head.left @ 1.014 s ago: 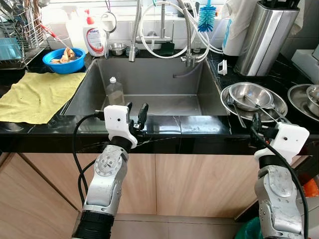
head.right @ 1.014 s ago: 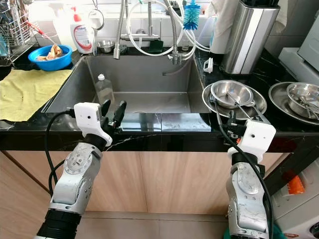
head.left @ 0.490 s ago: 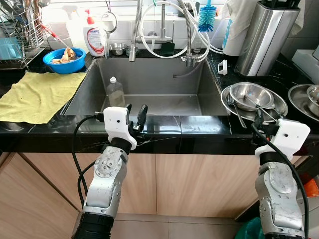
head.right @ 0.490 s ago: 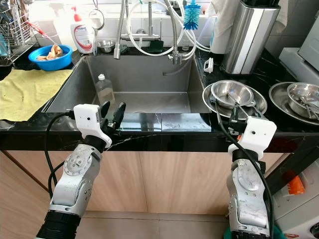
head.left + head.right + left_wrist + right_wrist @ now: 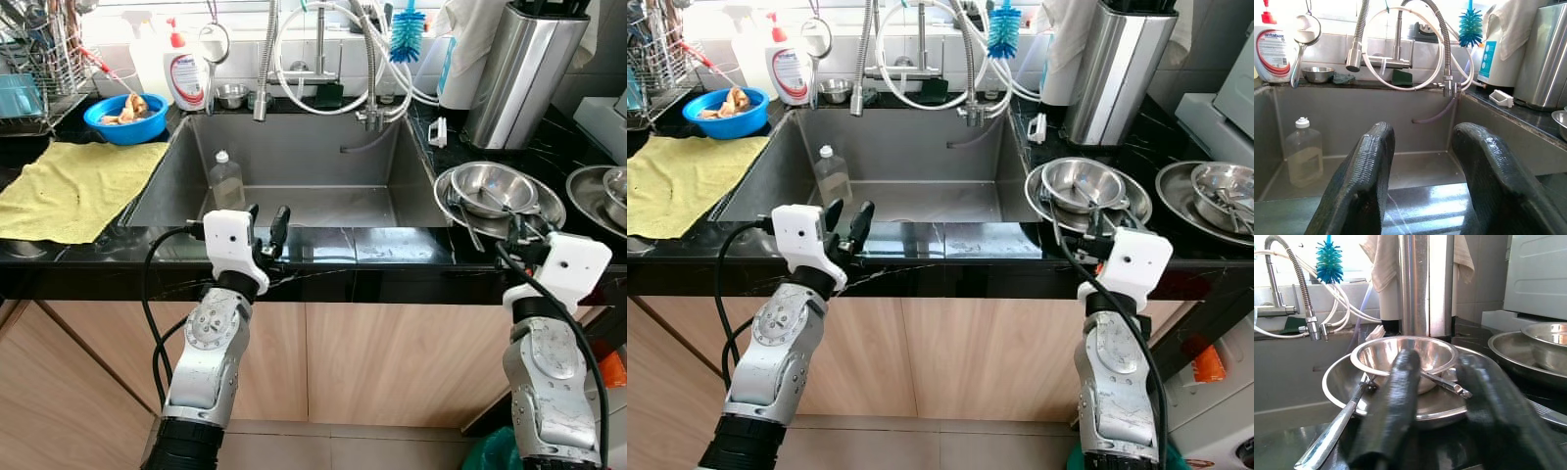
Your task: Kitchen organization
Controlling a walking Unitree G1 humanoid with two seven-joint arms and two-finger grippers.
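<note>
A glossy black stone table [image 5: 392, 245] runs around a deep brushed-steel sink [image 5: 294, 157], where a clear plastic bottle [image 5: 226, 179] with a white cap stands upright on the basin floor near the left wall. The left gripper [image 5: 266, 227] hovers over the front rim of the sink, its ribbed black jaws spread apart with nothing between them; the basin ahead of it is open. The right gripper [image 5: 1095, 227] sits at the table's front edge, jaws spread, just before a wide shallow steel dish [image 5: 554, 203] carrying a rounded steel bowl [image 5: 493, 186] and long-handled utensils [image 5: 1342, 418] that overhang the rim. A second steel dish [image 5: 1176, 191] is cut off at the right border. A rumpled yellow cloth [image 5: 73, 186] lies left of the sink, a blue bowl [image 5: 125, 119] behind it.
</note>
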